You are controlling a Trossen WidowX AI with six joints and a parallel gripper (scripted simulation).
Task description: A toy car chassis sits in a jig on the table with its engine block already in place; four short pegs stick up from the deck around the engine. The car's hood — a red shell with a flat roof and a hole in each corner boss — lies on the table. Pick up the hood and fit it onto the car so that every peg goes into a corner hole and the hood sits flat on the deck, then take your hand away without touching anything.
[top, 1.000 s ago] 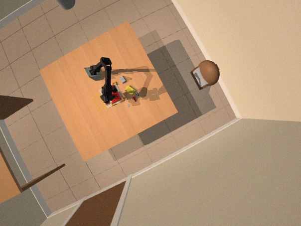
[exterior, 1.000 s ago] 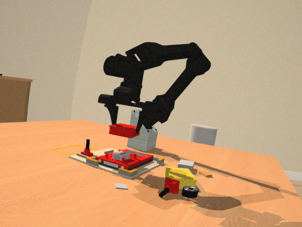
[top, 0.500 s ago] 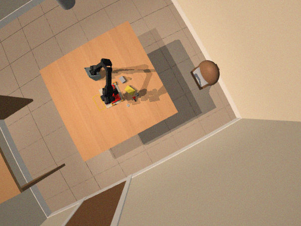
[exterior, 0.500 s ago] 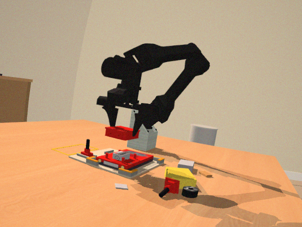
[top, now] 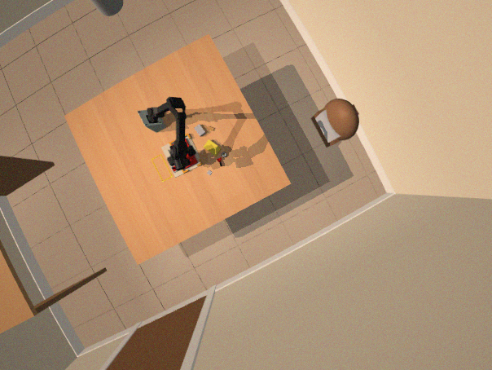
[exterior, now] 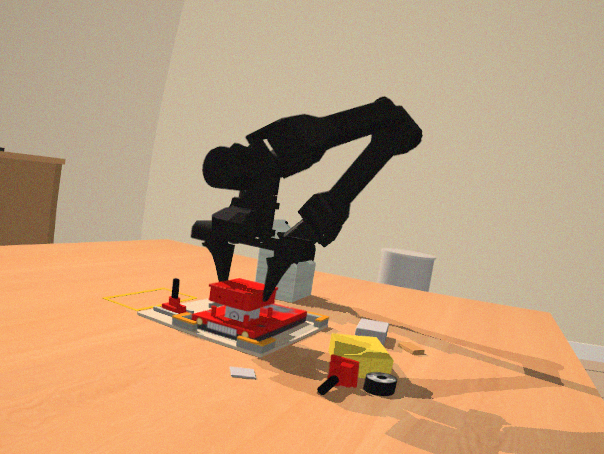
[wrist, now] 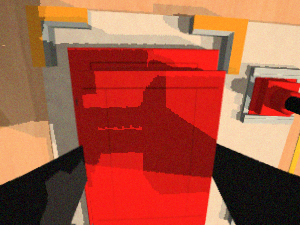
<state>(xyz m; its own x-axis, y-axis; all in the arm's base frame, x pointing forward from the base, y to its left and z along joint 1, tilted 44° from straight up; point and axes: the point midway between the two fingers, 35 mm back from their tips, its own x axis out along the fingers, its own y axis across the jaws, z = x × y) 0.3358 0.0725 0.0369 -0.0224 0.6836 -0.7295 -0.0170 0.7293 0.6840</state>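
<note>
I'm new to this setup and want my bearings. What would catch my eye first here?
The black arm's pincer, bent low over the middle of the wooden table, grips the red hood just above the red car chassis in its jig. Right of the jig lie a yellow block and a small black wheel.
</note>
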